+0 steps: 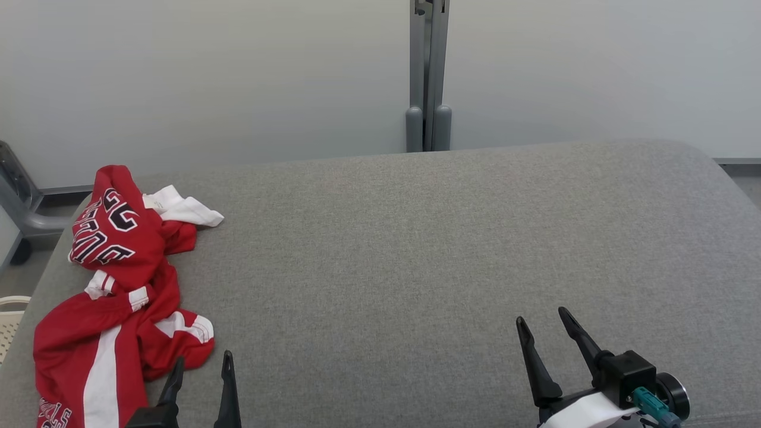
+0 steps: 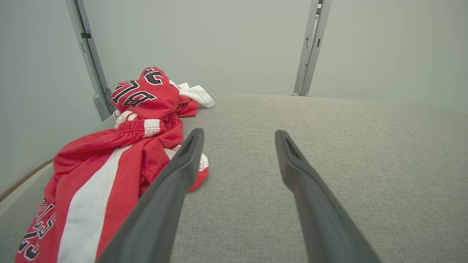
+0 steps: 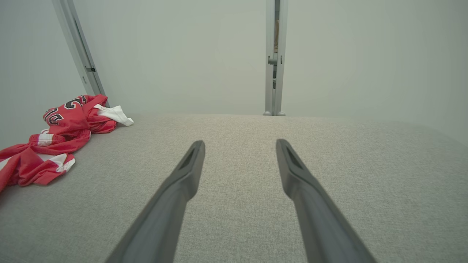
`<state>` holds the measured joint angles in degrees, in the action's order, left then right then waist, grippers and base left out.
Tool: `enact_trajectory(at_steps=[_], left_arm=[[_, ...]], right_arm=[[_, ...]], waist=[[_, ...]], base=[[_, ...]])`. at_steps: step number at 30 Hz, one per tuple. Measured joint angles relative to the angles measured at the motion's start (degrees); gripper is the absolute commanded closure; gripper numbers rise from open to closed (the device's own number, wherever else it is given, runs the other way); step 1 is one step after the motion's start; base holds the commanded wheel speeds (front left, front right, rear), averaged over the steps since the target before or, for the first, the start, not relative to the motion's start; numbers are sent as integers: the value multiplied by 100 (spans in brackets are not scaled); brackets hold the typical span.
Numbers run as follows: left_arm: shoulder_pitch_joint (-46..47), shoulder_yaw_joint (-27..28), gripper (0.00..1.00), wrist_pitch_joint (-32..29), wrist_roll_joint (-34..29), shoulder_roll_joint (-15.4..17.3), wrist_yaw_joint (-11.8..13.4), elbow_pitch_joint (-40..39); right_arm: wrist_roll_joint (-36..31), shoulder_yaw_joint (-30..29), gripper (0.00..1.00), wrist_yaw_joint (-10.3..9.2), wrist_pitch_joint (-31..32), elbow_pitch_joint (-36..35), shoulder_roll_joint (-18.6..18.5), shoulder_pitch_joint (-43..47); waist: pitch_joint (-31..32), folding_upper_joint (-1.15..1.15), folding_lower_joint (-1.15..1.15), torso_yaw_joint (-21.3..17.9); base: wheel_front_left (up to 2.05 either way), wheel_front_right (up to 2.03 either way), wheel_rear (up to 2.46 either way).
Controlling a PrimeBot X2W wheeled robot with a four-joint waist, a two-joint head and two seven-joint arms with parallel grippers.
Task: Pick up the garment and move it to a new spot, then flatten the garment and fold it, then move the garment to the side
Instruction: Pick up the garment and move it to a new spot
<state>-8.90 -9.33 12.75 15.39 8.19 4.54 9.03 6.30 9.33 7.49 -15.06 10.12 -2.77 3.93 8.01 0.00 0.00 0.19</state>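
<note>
Far out to the left of the left jaws, a pale slatted basket (image 1: 8,324) peeks in past the bench edge. Next comes the garment (image 1: 119,285), red with white stripes and black lettering. It's crumpled in a long heap on the grey bench (image 1: 416,249), running from just beside the left jaws away ahead of them on their left side. Its nearest red hem lies below and beyond the tip of the left jaws' left-hand finger (image 1: 174,383), not touching it. The left jaws are spread wide, holding nothing, with bare bench cloth in the gap. Ahead, between the two pairs of jaws and past the bench's far edge, a grey post (image 1: 428,71) stands against the pale wall (image 1: 238,77). On the right, the right jaws have their fingers (image 1: 535,365) spread wide too, gripping nothing. They sit well apart from the garment, over bare bench.
</note>
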Motion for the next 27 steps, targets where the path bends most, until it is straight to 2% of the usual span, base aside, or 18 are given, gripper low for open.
enact_trajectory(at_steps=[20,27], left_arm=[[7,-65,0,-5,71,52,26,64],[64,-127,0,-63,62,154,47,52]], right_arm=[[-4,-8,0,0,0,33,0,-3],[-1,-79,0,0,0,-1,-1,3]], waist=[[-6,0,0,17],[-16,0,0,146]], base=[[0,0,0],[0,0,0]])
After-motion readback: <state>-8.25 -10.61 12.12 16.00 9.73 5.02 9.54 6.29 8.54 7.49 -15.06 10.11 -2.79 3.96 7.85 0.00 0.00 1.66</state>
